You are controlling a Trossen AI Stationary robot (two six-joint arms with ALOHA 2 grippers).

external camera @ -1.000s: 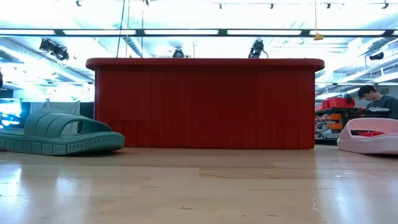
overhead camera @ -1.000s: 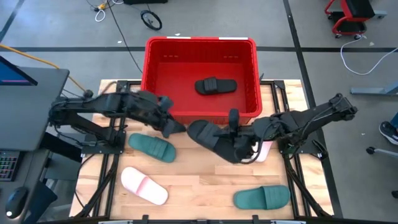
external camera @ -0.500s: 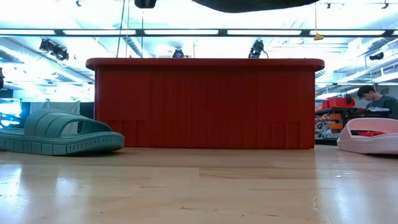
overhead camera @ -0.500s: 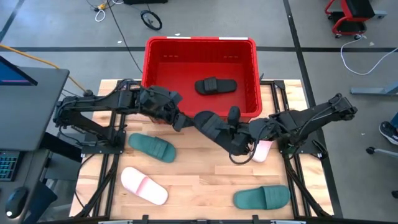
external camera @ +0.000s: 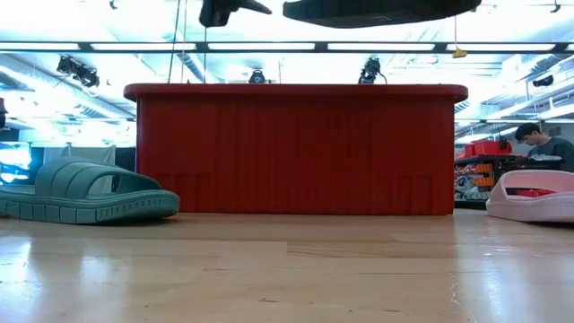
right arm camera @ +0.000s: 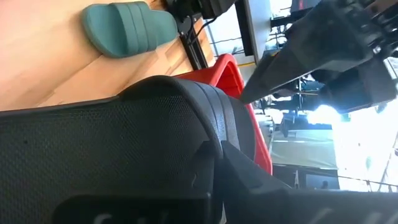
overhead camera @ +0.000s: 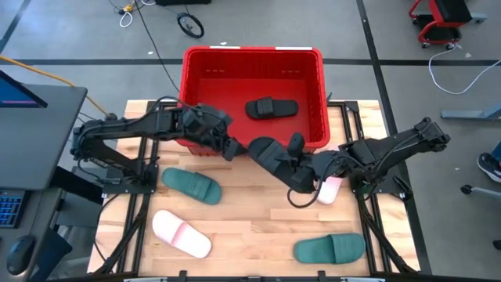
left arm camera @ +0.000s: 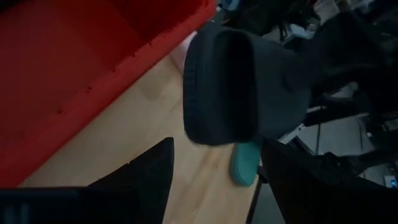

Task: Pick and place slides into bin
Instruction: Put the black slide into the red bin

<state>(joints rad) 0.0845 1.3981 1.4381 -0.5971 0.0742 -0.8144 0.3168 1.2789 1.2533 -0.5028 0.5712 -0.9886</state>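
Right gripper [overhead camera: 301,182] jaws clamp a black slide [overhead camera: 275,160]; left gripper [overhead camera: 233,150] jaws wide; clear the bin [overhead camera: 317,94] rim before releasing

grey floor [overhead camera: 407,47], ceiling strip lights [external camera: 269,46], red cart [overhead camera: 438,19]

A black slide [overhead camera: 270,157] hangs held above the table beside the red bin's [overhead camera: 313,63] near wall; another black one [overhead camera: 272,107] lies inside.
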